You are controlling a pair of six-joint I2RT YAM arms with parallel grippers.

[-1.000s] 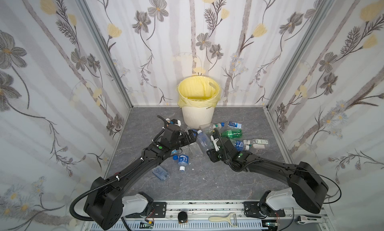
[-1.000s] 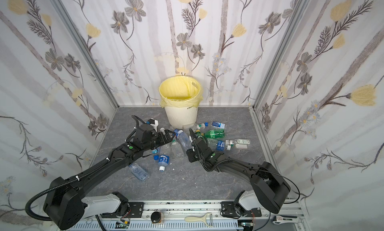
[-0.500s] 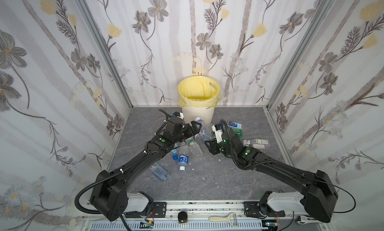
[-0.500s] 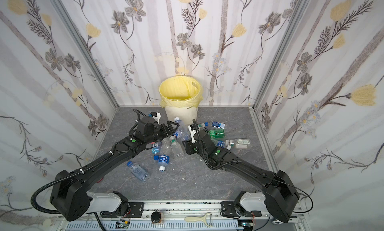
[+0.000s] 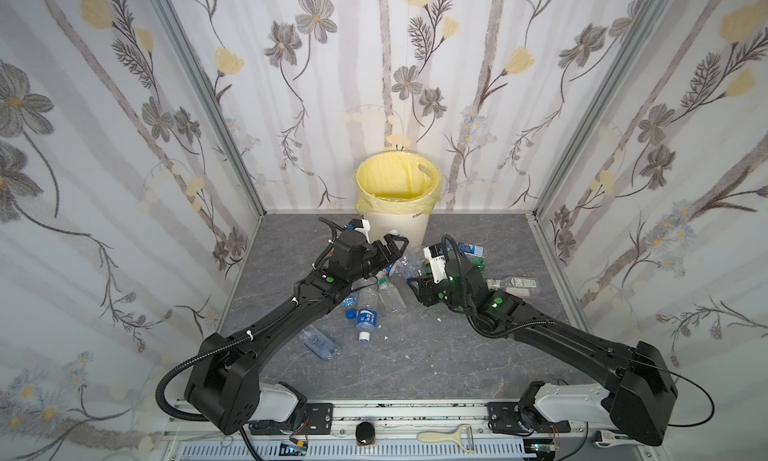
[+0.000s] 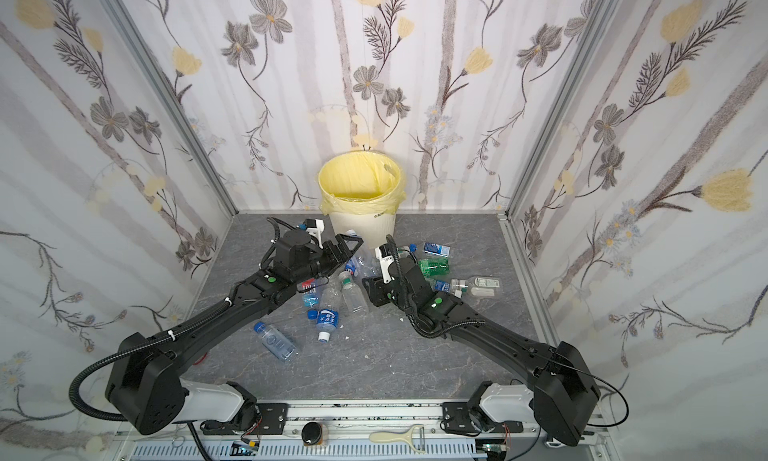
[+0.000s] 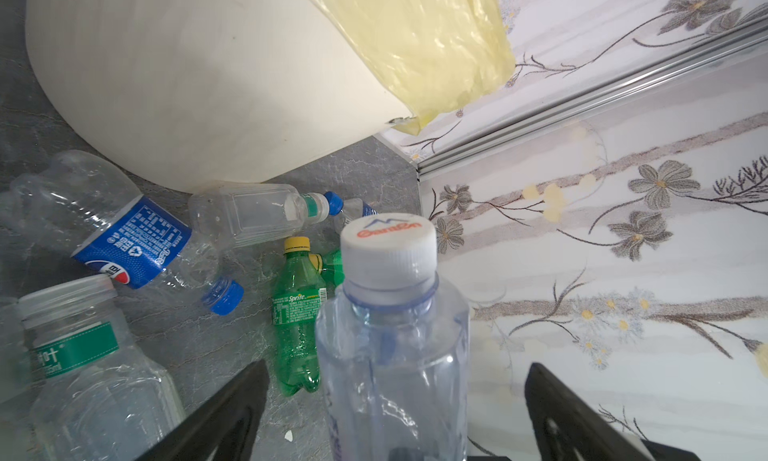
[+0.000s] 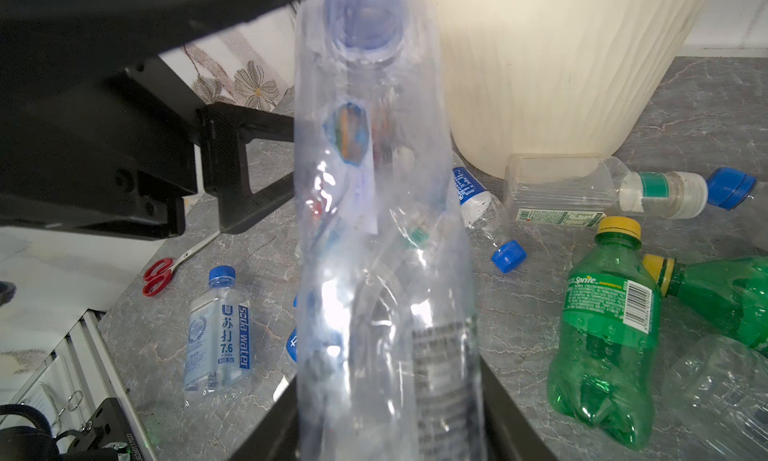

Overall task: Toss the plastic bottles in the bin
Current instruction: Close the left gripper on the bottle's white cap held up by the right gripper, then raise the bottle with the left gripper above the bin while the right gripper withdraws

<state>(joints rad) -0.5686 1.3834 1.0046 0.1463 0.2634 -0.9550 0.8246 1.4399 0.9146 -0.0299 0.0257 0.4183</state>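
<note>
My right gripper [image 8: 390, 396] [image 5: 415, 282] is shut on the lower body of a clear plastic bottle [image 8: 374, 230] [image 7: 395, 313] with a white cap, held off the floor and tilted toward the bin. My left gripper [image 7: 397, 367] [image 5: 397, 253] is open, one finger on each side of that bottle with gaps showing. The cream ribbed bin [image 5: 399, 226] [image 6: 361, 222] [image 7: 187, 85] with its yellow liner stands just behind both grippers. Several other plastic bottles lie on the grey floor: two green ones [image 8: 606, 334] [image 7: 297, 313], a blue-labelled one [image 7: 124, 238] and a soda water one [image 8: 220, 334].
Red scissors [image 8: 160, 274] lie on the floor left of the bottles. More bottles lie at the front left [image 5: 320, 344] and at the right [image 5: 513, 282]. Flowered walls close in three sides. A peeler [image 5: 446, 436] rests on the front rail.
Both grippers have moved back toward the bin and closer together. The right one has lifted its bottle in between the left gripper's open fingers.
</note>
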